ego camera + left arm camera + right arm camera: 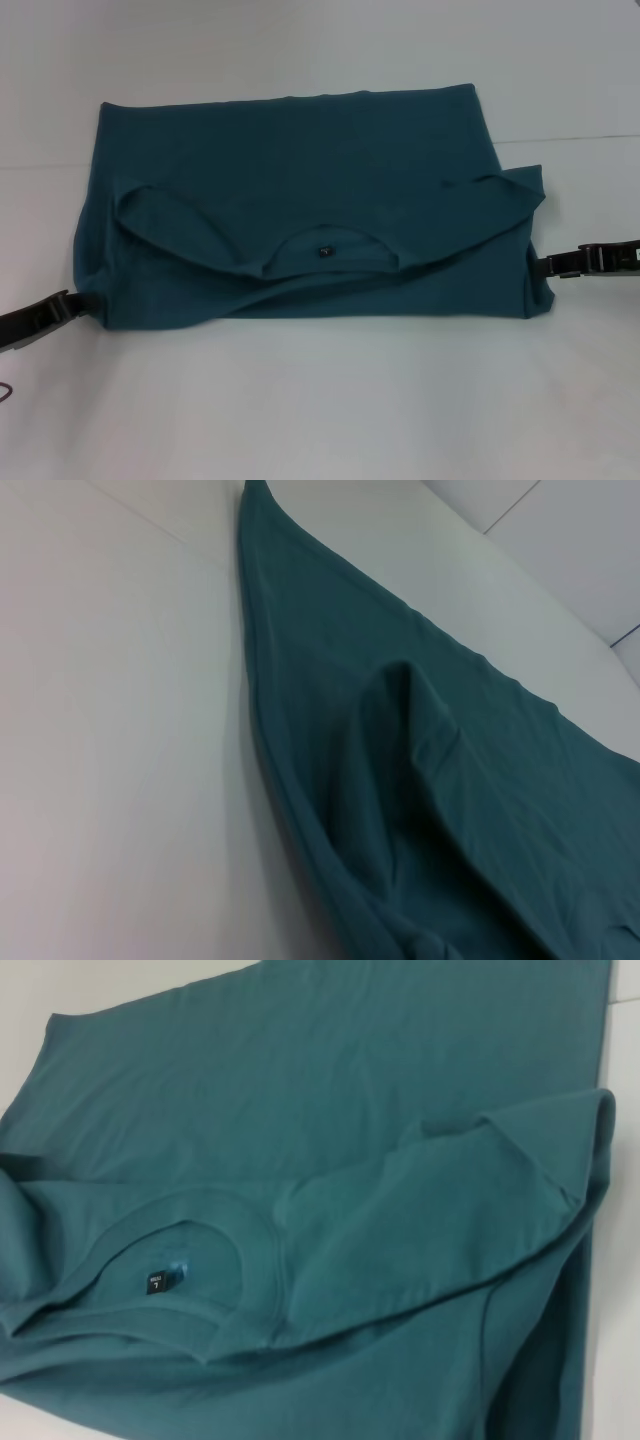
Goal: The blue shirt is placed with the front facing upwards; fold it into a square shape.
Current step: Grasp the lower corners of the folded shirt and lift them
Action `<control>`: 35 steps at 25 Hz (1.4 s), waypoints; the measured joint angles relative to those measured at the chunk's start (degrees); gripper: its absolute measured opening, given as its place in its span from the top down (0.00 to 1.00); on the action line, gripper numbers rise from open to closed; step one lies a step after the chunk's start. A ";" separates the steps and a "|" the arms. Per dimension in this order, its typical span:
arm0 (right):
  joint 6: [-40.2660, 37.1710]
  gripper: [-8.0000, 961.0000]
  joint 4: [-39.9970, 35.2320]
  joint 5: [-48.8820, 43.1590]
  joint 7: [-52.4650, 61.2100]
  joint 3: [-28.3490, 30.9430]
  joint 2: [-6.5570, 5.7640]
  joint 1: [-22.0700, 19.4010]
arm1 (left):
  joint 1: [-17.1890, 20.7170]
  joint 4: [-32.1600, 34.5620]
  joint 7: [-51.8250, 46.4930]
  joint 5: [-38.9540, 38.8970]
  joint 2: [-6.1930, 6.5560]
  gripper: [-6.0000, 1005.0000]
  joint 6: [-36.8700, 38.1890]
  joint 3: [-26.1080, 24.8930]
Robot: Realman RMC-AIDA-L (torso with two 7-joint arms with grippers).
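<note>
the blue shirt lies mid-table, folded once into a wide band, collar near. left gripper at its near-left corner, right gripper at its right edge; left is closed on the cloth, right finger state cannot be told. next: fold sides inward.

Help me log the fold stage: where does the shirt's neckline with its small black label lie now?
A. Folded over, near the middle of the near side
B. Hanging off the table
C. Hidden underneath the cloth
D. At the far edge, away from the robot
A: the blue shirt has its collar folded over, and the black label shows near the middle of its near side.
</note>
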 joint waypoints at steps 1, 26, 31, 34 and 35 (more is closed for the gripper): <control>0.23 0.72 0.02 -0.07 0.16 0.00 0.03 0.07 | -0.05 0.02 0.00 0.00 0.01 0.95 0.00 0.01; 5.42 0.22 7.49 -0.58 -0.88 -2.01 -0.27 1.44 | -0.36 0.78 0.00 0.21 -0.01 0.95 -0.48 0.03; 5.06 0.22 7.39 -0.64 -0.36 -1.51 -0.33 0.85 | -0.36 0.77 -0.02 0.20 -0.06 0.95 -0.48 0.68; 4.22 0.22 7.06 -0.30 0.23 -0.07 -0.83 0.44 | -0.38 0.77 -0.03 0.20 -0.07 0.95 -0.50 0.82; 3.46 0.22 7.04 -0.12 0.30 1.01 -1.08 0.31 | -0.39 0.77 -0.03 0.20 -0.07 0.95 -0.52 0.82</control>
